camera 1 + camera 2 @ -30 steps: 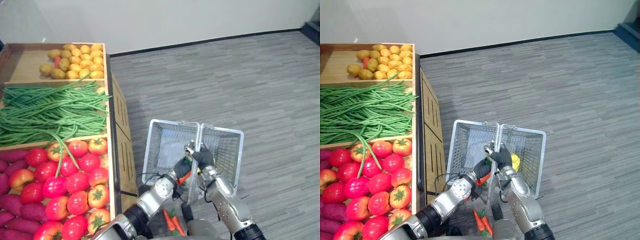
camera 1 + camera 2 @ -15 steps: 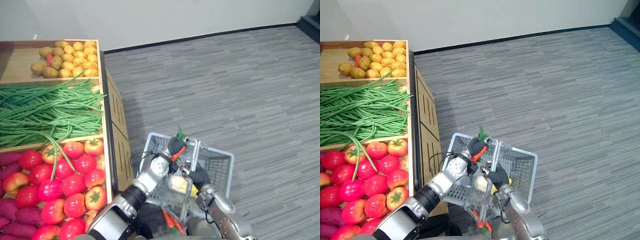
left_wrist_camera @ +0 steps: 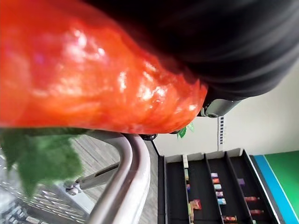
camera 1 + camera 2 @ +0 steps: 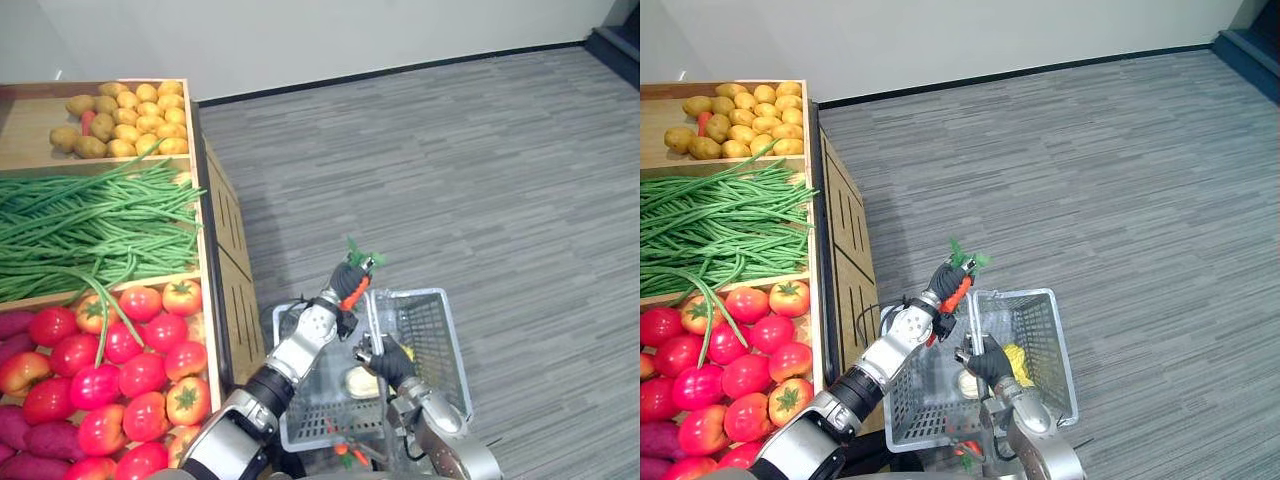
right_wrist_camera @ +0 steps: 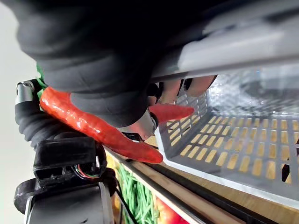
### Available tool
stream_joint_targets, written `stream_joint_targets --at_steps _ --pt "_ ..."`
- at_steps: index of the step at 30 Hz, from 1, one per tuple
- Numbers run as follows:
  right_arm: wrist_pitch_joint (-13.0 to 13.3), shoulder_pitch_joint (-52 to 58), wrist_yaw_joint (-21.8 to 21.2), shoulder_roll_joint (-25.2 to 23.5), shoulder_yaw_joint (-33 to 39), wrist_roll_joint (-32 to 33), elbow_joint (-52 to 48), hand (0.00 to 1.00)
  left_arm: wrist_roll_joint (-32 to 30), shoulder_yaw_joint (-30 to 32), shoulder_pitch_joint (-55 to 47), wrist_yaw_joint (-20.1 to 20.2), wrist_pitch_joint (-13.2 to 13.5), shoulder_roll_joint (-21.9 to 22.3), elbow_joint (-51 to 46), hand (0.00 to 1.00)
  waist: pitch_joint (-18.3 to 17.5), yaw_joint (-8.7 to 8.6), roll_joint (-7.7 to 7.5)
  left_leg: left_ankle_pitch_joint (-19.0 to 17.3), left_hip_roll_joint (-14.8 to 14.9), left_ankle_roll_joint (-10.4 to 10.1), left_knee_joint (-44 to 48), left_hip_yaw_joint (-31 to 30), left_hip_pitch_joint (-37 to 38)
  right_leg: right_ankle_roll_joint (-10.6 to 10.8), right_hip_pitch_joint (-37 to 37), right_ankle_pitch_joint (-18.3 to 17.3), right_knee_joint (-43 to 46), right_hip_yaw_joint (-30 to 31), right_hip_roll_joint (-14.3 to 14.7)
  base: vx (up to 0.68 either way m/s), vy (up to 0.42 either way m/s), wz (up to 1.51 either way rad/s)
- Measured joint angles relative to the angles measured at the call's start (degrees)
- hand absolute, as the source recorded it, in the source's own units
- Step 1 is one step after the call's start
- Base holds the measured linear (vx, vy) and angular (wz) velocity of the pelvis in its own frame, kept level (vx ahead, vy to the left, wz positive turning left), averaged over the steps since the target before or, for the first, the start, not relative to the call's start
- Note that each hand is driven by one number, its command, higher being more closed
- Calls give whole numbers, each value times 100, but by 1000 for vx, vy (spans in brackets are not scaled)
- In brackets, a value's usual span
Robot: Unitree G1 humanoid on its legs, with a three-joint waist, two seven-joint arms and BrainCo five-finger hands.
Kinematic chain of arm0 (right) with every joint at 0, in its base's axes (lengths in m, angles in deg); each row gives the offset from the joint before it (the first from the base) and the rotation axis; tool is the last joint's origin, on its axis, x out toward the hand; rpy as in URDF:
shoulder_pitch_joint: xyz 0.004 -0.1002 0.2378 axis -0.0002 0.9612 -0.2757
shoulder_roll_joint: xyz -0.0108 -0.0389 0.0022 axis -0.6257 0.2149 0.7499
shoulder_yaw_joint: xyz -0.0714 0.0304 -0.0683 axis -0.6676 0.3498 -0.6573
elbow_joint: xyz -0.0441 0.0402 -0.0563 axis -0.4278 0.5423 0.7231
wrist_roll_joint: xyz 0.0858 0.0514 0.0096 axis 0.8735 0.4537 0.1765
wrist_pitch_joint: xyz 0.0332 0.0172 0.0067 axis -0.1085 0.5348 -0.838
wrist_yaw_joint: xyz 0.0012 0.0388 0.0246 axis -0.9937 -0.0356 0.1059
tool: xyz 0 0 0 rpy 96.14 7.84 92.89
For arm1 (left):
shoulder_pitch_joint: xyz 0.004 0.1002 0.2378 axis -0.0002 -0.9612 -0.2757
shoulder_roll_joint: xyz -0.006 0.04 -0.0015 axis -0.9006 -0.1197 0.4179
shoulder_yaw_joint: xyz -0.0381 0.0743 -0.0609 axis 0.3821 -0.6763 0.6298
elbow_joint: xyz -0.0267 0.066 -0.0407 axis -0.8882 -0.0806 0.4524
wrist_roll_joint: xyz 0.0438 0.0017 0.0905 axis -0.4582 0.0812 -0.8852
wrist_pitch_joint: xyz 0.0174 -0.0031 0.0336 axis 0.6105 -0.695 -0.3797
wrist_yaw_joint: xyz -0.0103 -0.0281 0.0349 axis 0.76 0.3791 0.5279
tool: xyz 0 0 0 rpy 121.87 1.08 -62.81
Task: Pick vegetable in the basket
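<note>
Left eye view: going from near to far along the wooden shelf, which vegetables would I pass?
First round red tomatoes, then long thin green beans, last small yellow-brown potatoes.

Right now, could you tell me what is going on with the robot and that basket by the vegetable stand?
The robot's left hand is shut on an orange carrot with green leaves, held up over the far rim of the grey plastic basket. Its right hand grips the basket's grey handle, beside the wooden produce stand. A yellow vegetable lies inside the basket.
</note>
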Motion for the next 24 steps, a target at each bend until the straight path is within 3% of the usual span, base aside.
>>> stream_joint_targets --at_steps 7,12,16,24 --pt "6 -57 492 -543 747 -157 -6 100 -5 23 -346 -96 7 19 -266 100 85 6 34 0 -7 0 1 -13 15 -1 26 1 -4 -10 -1 0 0 0" --pt "97 -85 799 -591 944 -45 -218 100 13 16 -850 -230 -2 54 -388 100 93 38 50 0 6 0 1 -18 70 -1 82 0 -7 -15 -12 0 0 0" --pt "374 -171 1011 -637 919 75 -288 100 212 8 -929 -430 0 98 -674 100 92 178 53 1 18 1 3 -29 76 -15 93 11 -7 -22 -18 0 0 1" --pt "412 -243 859 -562 818 170 -288 100 215 -46 -928 -308 1 95 -705 100 91 179 54 5 16 1 9 -111 16 -16 93 18 -53 -94 -50 0 0 5"
